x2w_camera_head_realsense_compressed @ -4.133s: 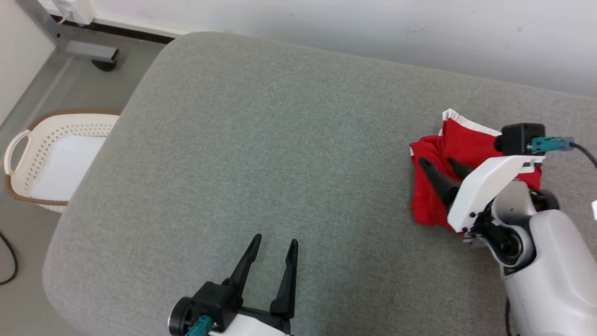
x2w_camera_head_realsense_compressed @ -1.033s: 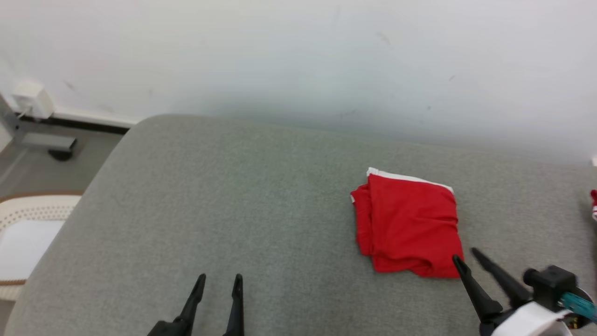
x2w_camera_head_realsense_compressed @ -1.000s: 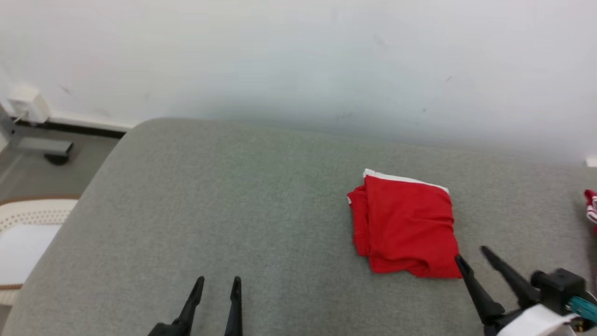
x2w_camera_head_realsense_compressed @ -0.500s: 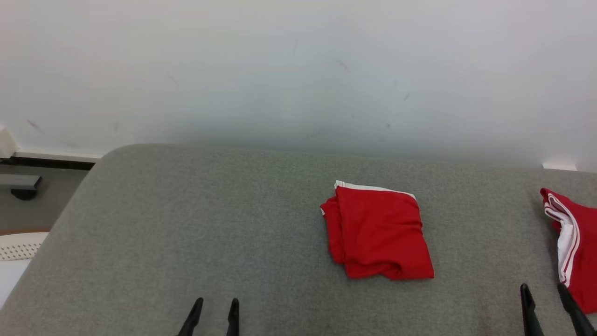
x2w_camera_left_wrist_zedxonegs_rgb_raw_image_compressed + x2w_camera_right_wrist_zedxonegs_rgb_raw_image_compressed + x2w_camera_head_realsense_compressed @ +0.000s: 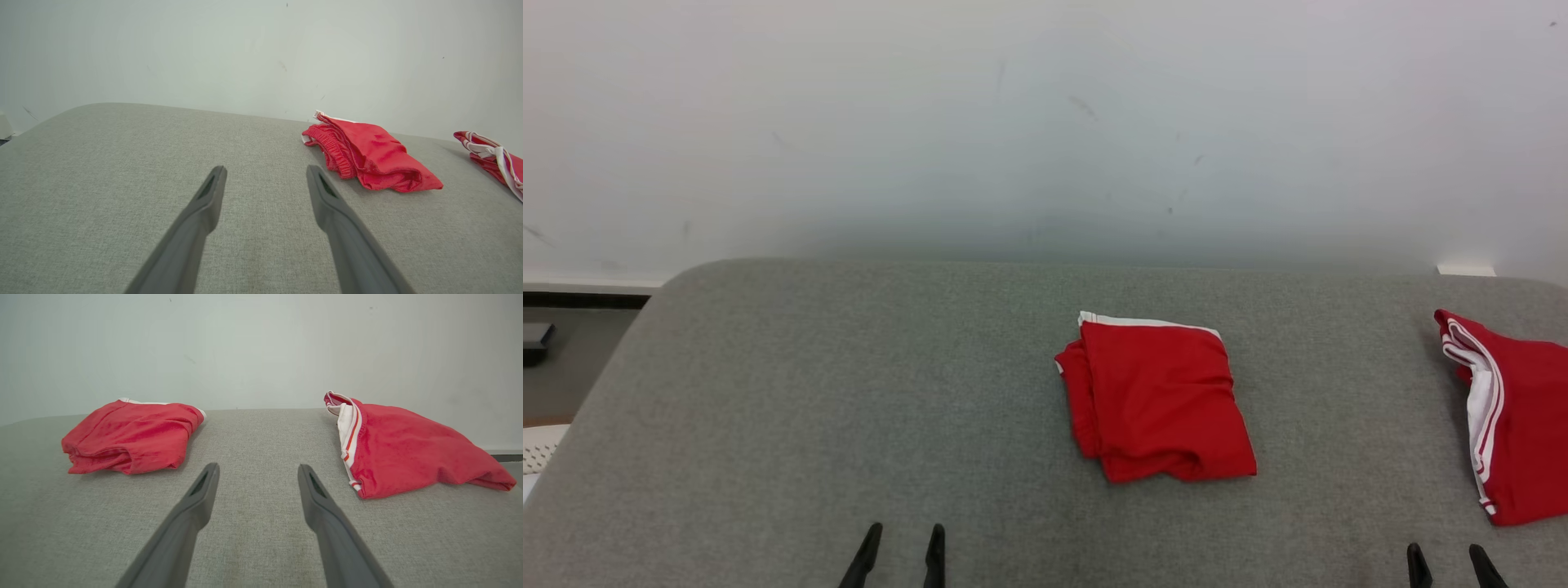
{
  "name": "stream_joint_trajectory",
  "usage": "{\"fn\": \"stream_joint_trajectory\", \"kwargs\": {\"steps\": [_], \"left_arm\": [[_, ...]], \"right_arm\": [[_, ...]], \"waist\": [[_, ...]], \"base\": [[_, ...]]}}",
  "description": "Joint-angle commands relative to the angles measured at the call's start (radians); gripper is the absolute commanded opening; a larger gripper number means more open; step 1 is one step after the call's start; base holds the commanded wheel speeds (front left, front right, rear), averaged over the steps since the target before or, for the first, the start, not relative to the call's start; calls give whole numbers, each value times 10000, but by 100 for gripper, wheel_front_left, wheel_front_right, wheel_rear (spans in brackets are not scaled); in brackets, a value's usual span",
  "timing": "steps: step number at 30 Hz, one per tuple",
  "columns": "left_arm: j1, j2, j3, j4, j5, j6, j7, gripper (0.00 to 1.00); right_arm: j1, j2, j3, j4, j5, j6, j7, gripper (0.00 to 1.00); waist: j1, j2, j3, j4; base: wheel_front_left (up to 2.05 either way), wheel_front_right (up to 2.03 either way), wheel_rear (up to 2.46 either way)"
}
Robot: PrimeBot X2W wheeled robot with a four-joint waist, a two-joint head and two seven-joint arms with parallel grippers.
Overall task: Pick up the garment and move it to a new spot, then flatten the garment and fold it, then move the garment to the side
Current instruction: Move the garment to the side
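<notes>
Left gripper [image 5: 905,529] and right gripper [image 5: 1445,550] gape wide, empty, as I watch, short of the folded garment [image 5: 1156,396]; a second garment [image 5: 1519,416] lies to its right.

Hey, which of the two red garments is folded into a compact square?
The folded garment in the middle of the cushion; the other garment, to its right, lies looser with striped white trim showing.

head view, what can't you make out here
In the head view:
Right garment: cut off by the right edge.
Folded garment: inner layers hidden under its top fold.
Basket: a sliver at the left edge.
Left gripper and right gripper: bottom edge leaves just fingertips.
</notes>
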Motion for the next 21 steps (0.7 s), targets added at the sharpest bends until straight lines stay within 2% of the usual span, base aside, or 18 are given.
{"fn": "stream_joint_trajectory", "kwargs": {"steps": [1,5,8,11,15,21], "left_arm": [[-15,42,13,2,40,-1,-1,100],[-104,42,-57,-18,11,-16,-1,100],[-178,41,-148,-42,-24,-22,-1,100],[-311,41,-262,-45,-76,-13,-1,100],[-665,42,-473,-110,-176,5,-1,100],[-1352,41,-960,-157,-534,103,-1,100]], "right_arm": [[-145,-22,66,58,140,-5,-24,100],[-546,67,382,306,1405,-5,-24,100],[-1144,-83,686,428,3208,-5,444,100],[-1884,-592,1116,476,4753,-5,2065,100],[-3223,-1262,1147,801,6263,-5,4587,100],[-5142,-1870,1100,1503,7425,-5,7588,100]], "waist": [[1,0,31,-5],[1,0,137,63],[1,0,283,196],[1,0,524,412],[1,0,1158,880],[1,0,2192,1848]], "base": [[0,0,0],[0,0,0],[0,0,0],[0,0,0],[0,0,0],[0,0,0]]}}
